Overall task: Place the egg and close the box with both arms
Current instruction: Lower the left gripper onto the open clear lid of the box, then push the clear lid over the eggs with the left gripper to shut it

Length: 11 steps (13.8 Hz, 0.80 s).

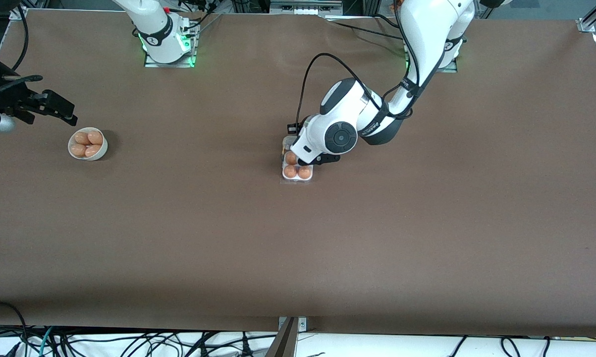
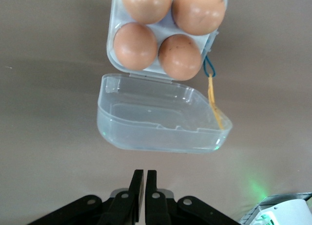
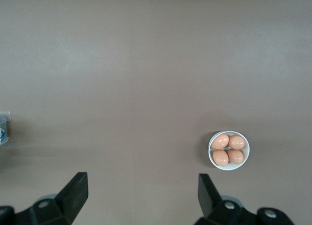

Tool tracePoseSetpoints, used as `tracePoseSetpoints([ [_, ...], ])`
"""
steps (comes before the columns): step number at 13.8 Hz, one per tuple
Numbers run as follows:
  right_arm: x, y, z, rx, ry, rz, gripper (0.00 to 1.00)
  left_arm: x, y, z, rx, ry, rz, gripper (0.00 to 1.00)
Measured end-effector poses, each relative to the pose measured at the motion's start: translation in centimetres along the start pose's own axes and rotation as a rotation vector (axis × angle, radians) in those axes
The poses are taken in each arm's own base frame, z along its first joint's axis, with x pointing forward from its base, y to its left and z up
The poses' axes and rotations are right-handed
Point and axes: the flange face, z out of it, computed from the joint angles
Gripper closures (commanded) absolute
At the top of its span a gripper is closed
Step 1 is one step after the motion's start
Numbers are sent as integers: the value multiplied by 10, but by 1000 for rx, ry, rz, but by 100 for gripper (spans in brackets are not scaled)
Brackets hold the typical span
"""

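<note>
The box is a white four-cell tray near the middle of the table, with a tan egg in each cell. Its clear lid stands open off the hinge edge, apart from the cells. My left gripper is shut on nothing and hangs just off the lid's free edge. In the front view the left gripper is mostly hidden under its wrist, over the box. My right gripper waits open and empty at the right arm's end of the table, and shows there in the front view.
A round white bowl with several eggs stands by the right gripper and shows in the right wrist view. A blue and yellow string hangs at one corner of the box. Cables run along the table's near edge.
</note>
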Motion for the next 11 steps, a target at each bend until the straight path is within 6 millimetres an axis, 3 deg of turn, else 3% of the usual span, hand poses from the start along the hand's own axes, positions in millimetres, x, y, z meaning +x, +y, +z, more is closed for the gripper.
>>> tracePoseSetpoints([
  [4,0,0,0,0,0,0,0,-1,6,-12,-20,18,9,91],
  [11,0,0,0,0,0,0,0,2,7,-13,-24,19,8,91],
])
